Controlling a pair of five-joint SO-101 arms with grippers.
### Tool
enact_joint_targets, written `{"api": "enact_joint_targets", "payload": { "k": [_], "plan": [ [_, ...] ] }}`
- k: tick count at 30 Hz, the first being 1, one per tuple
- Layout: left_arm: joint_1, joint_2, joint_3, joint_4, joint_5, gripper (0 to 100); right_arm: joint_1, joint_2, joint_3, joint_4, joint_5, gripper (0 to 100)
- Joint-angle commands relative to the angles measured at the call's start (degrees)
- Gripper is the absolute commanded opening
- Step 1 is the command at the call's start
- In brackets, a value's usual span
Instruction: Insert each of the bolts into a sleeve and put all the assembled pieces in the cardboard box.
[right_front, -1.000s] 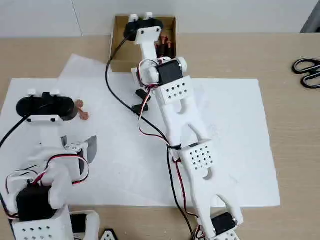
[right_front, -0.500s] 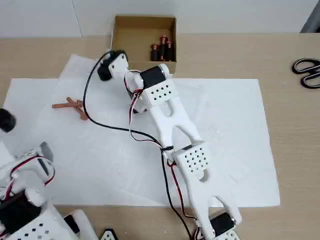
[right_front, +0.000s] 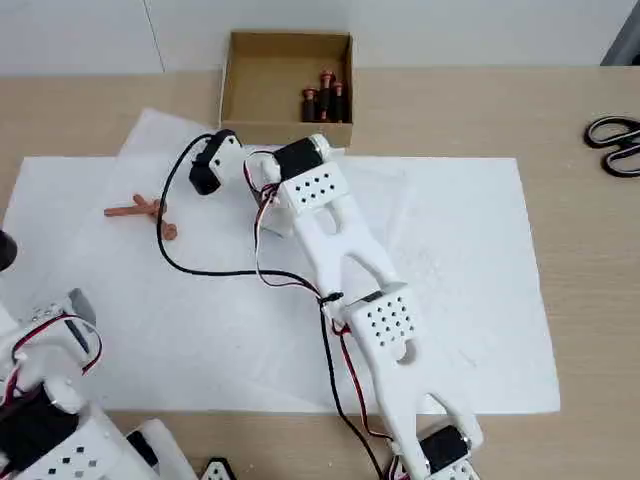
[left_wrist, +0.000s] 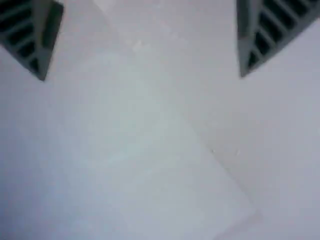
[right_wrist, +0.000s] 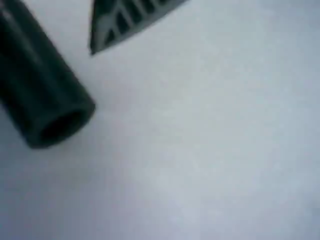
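High view: copper-headed dark assembled pieces (right_front: 326, 97) are seen inside the brown cardboard box (right_front: 287, 75) on the wooden counter (right_front: 585, 260). Loose copper bolts (right_front: 140, 211) are seen on white paper (right_front: 450, 250), left of the box and nearer the arms.
Left wrist view: the left hand (left_wrist: 145, 40) is spread apart over the paper.
Right wrist view: a black tubular sleeve (right_wrist: 45, 110) is held in the right hand (right_wrist: 120, 22) above the paper.

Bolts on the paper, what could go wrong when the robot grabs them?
The two bolts lie crossed and touching, so grabbing one could knock the other away. The black cable loops close beside them and might sweep them along if it gets dragged. The sleeve is round, so a bump could turn it in the right hand.
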Motion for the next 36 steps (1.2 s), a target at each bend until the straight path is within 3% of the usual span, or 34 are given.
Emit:
{"api": "enact_joint_targets", "payload": {
  "k": [1,10,25,31,36],
  "plan": [
    [-0.1,-0.4,-1.8,-1.0,-0.2,23,-1.5,-4.8,-0.4,0.5,2.2,17.7],
    [0.0,-0.4,-1.7,-1.0,-0.2,23,-3.6,-3.9,0.1,0.1,3.1,17.7],
    [0.0,-0.4,-1.6,-1.0,-0.2,23,-0.7,4.0,0.4,0.0,2.8,17.4],
    [0.0,-0.4,-1.6,-1.0,-0.2,23,-0.7,4.2,0.4,0.0,2.6,0.7],
    [-0.1,-0.4,-1.6,-1.0,-0.2,23,-0.7,4.2,0.4,0.2,2.5,1.7]
  ]
}}
